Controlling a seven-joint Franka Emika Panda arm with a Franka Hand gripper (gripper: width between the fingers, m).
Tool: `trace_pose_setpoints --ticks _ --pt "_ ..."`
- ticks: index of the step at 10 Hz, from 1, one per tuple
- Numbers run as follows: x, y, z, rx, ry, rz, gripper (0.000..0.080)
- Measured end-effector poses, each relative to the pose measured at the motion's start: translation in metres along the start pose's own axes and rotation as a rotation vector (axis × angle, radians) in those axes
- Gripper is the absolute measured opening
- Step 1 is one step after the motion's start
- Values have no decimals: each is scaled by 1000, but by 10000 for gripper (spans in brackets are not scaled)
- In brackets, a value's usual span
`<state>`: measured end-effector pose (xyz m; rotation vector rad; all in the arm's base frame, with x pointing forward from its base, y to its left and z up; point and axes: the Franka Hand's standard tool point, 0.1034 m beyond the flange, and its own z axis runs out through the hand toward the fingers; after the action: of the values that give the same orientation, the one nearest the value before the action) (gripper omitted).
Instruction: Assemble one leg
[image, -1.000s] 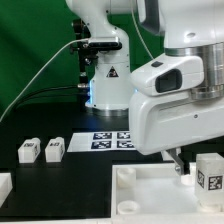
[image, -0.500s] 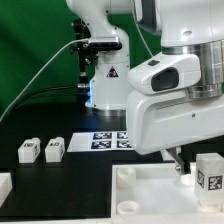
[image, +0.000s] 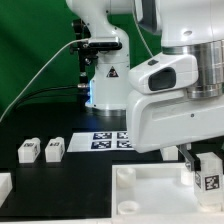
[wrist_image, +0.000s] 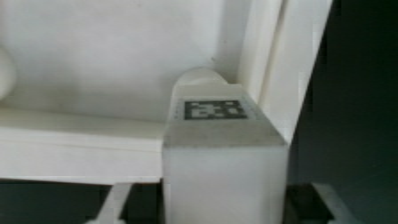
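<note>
Leg (image: 208, 173) stood upright, directly between gripper (image: 204, 161) fingers, over white square part (image: 150, 196); fingers clenched on it.

The marker board (image: 105, 141) lies on the black table (image: 70, 185) — white tray-like part (image: 155, 196) nearby.

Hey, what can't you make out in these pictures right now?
Fingers: exterior view, mostly hidden by the arm.
Leg's foot: wrist view, cut off by the edge.
Spare legs' tags: exterior view, too small.
</note>
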<state>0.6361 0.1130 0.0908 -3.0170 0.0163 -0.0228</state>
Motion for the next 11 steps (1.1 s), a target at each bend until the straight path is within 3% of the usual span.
trace_pose_setpoints --ticks 3,5,6,9,10,11 --pt "2 4 1 17 38 590 289" --pt "2 11 1 65 11 923 291" --pt "1 10 1 72 -5 1074 291" --pt "1 9 2 56 -52 1351 291" --pt "1 8 2 57 -50 1361 342" --pt "1 8 3 57 -50 1339 477"
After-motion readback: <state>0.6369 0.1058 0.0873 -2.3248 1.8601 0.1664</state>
